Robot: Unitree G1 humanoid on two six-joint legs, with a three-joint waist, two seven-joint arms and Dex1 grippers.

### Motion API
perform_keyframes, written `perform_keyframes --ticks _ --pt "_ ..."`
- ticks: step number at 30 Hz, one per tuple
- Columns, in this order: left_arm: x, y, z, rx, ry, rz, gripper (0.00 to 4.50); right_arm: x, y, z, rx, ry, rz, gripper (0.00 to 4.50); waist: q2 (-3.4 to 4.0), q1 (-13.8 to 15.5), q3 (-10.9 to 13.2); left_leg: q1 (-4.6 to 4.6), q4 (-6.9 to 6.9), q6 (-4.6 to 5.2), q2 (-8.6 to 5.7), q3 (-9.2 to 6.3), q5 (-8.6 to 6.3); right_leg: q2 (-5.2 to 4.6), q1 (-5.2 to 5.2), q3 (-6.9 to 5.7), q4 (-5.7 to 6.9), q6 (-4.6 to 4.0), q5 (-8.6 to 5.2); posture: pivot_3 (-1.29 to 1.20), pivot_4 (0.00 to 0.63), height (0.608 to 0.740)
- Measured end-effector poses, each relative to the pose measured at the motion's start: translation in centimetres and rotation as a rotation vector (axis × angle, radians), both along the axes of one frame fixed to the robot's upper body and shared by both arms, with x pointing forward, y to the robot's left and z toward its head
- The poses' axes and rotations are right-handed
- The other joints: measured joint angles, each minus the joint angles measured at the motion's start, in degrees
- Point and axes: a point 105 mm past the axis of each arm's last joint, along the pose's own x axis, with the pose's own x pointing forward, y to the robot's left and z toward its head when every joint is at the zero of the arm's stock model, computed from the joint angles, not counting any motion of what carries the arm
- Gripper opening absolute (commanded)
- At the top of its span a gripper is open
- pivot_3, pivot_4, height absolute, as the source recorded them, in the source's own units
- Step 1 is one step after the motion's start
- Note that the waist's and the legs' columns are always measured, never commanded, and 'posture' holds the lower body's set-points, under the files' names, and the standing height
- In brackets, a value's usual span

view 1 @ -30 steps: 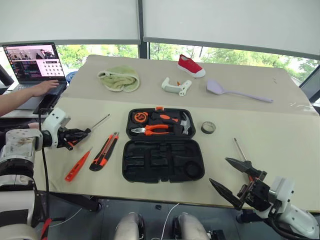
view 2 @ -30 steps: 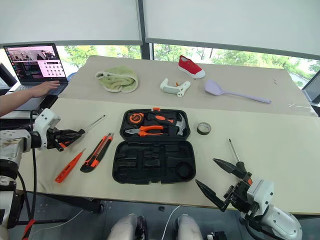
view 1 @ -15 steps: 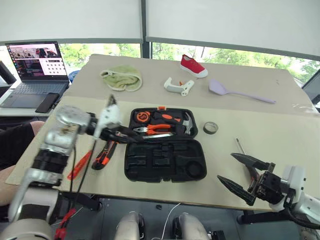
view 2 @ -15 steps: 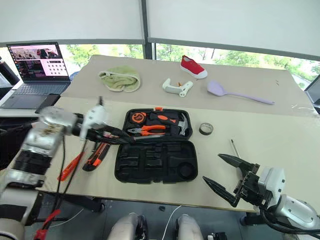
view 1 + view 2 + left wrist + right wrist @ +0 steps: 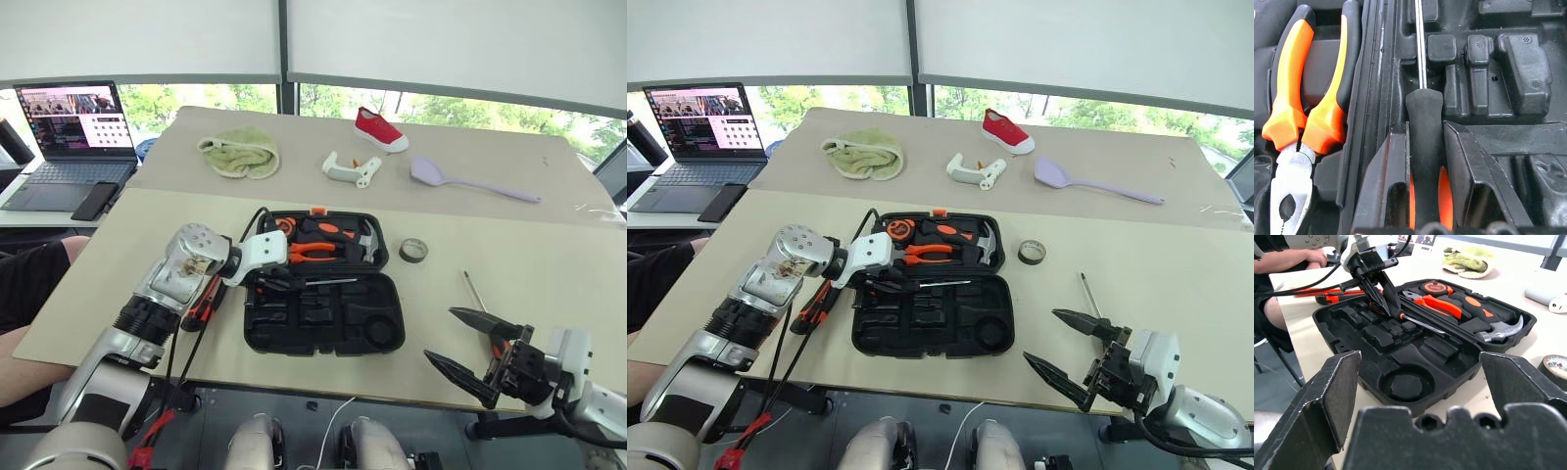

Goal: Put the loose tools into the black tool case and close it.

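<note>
The left hand clamps an orange-and-black-handled screwdriver, its shaft lying over the open black tool case just ahead. The right hand gapes empty, well clear.

- The black tool case lies open and flat near the desk's front edge, orange latch at its far rim; pliers, hammer and tape measure sit in the far half.
- One orange-and-black screwdriver is clamped by its handle, its shaft lying along the case's hinge line.
- A second screwdriver rests near the desk's right front edge.
- The utility knife lies just left of the case.
- The small tape roll sits flat, just right of the case's far corner.
</note>
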Motion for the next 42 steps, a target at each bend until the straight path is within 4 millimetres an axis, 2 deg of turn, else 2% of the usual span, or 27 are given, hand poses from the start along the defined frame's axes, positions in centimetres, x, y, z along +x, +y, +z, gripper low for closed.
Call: perform_keyframes --ticks 1,2,4,6,8,9,11,15,16,21,26,35,36,37,38,41,42 --pt "0.0 0.0 0.0 0.000 0.000 -0.003 1.54 0.0 0.0 0.0 0.001 0.001 -0.001 4.50 0.00 0.0 0.0 0.00 0.00 0.00 0.00 0.00 0.00 0.01 0.00 0.00 0.00 0.00 0.00 0.00 0.150 0.736" --pt "-0.1 -0.1 0.0 -0.001 -0.002 -0.009 1.74 0.0 0.0 0.0 0.001 0.002 -0.001 4.50 0.00 0.0 0.0 -0.01 0.00 0.00 0.01 0.00 0.00 0.01 0.00 0.00 0.00 0.00 0.00 0.00 0.150 0.736" --pt "-0.1 -1.1 0.4 -0.049 -0.030 -0.033 2.50 -0.1 0.0 -0.2 0.008 0.013 -0.003 4.50 0.01 0.2 0.0 -0.02 0.03 0.00 0.00 -0.01 0.00 -0.03 0.02 -0.02 0.00 0.00 0.01 0.00 0.150 0.736" --pt "0.2 -2.0 1.2 -0.117 -0.082 -0.039 2.50 0.0 0.0 -0.2 0.013 0.017 -0.002 4.50 0.01 0.3 0.0 -0.07 0.12 0.04 0.00 -0.07 -0.02 -0.06 0.02 -0.06 0.00 0.02 0.01 0.00 0.150 0.736" --pt "0.6 -2.2 3.1 -0.238 -0.134 -0.004 2.50 -0.1 0.1 -0.2 0.018 0.022 -0.002 4.50 0.01 0.1 0.0 -0.10 0.20 0.12 0.00 -0.08 -0.07 -0.06 0.04 -0.05 0.00 0.04 0.02 0.00 0.150 0.736" --pt "0.7 -1.8 3.7 -0.288 -0.130 0.028 2.22 -0.1 0.0 -0.3 0.022 0.028 -0.006 4.50 0.04 -0.1 0.0 -0.07 0.20 0.11 0.03 -0.08 -0.07 -0.01 0.05 -0.02 0.01 0.04 0.02 0.00 0.150 0.736" --pt "0.5 -1.2 3.6 -0.312 -0.118 0.053 1.70 -0.1 0.0 -0.5 0.027 0.039 -0.011 4.50 0.09 -0.3 0.0 -0.04 0.20 0.09 0.05 -0.08 -0.06 0.03 0.05 -0.02 0.03 0.04 0.02 0.00 0.150 0.736" --pt "-0.1 -0.2 1.7 -0.320 -0.059 0.096 0.22 -0.1 0.1 -0.5 0.037 0.042 -0.012 4.50 0.11 -0.2 0.0 -0.02 0.21 0.08 0.03 -0.08 -0.05 -0.01 0.07 -0.03 0.04 0.04 0.02 0.00 0.150 0.736" --pt "-0.2 -0.1 1.2 -0.314 -0.050 0.104 0.05 0.0 0.2 -0.5 0.041 0.042 -0.010 4.50 0.11 -0.2 0.0 -0.03 0.21 0.08 0.02 -0.08 -0.06 -0.01 0.07 -0.03 0.04 0.04 0.02 0.00 0.150 0.736" --pt "-0.7 -0.5 -0.5 -0.281 -0.019 0.124 0.05 0.3 0.7 -0.3 0.049 0.029 0.010 4.50 0.12 0.2 0.0 -0.05 0.23 0.11 -0.01 -0.08 -0.08 -0.06 0.07 -0.03 0.02 0.06 0.03 0.00 0.150 0.736" --pt "-0.8 -0.8 -1.2 -0.259 -0.037 0.138 0.05 0.3 0.7 -0.3 0.051 0.031 0.008 4.50 0.26 0.2 -0.1 0.00 0.23 0.14 -0.01 -0.08 -0.10 -0.07 0.13 -0.02 0.01 0.06 0.03 0.00 0.150 0.736" --pt "-0.7 -2.0 -1.3 -0.306 -0.018 0.161 0.05 0.3 0.5 -0.8 0.061 0.062 -0.036 4.50 0.43 0.2 -0.2 0.27 0.23 0.24 -0.03 -0.14 -0.18 -0.19 0.50 -0.07 -0.06 0.13 0.00 0.00 0.150 0.736" --pt "-1.0 -1.9 -1.3 -0.331 -0.008 0.156 0.55 0.2 0.3 -0.8 0.062 0.064 -0.052 4.50 0.45 0.2 -0.2 0.25 0.23 0.24 -0.02 -0.14 -0.18 -0.19 0.48 -0.05 -0.06 0.12 -0.01 0.00 0.150 0.736" --pt "-1.4 -1.6 -1.1 -0.383 0.000 0.141 0.75 0.1 -0.2 -0.8 0.060 0.066 -0.082 4.50 0.45 0.1 -0.2 0.20 0.22 0.24 -0.01 -0.15 -0.18 -0.19 0.44 -0.04 -0.06 0.12 -0.01 0.00 0.150 0.736" --pt "-1.6 -1.3 -0.7 -0.429 -0.002 0.129 1.14 -0.1 -0.9 -0.9 0.052 0.071 -0.115 4.50 0.46 0.1 -0.2 0.12 0.22 0.23 0.00 -0.15 -0.18 -0.19 0.36 -0.04 -0.05 0.11 -0.01 0.00 0.150 0.736" --pt "-2.2 1.2 1.8 -0.579 -0.033 0.110 2.25 -1.0 -3.2 -1.1 0.013 0.074 -0.228 4.50 0.46 -0.1 -0.2 0.08 0.22 0.20 0.02 -0.15 -0.16 -0.16 0.28 -0.04 -0.04 0.10 -0.01 0.00 0.150 0.736" --pt "-2.7 2.7 2.7 -0.609 -0.055 0.105 2.57 -1.4 -4.3 -1.3 -0.001 0.077 -0.280 4.50 0.47 -0.2 -0.2 0.09 0.21 0.19 0.05 -0.15 -0.16 -0.15 0.28 -0.05 -0.04 0.10 -0.01 0.00 0.150 0.736"
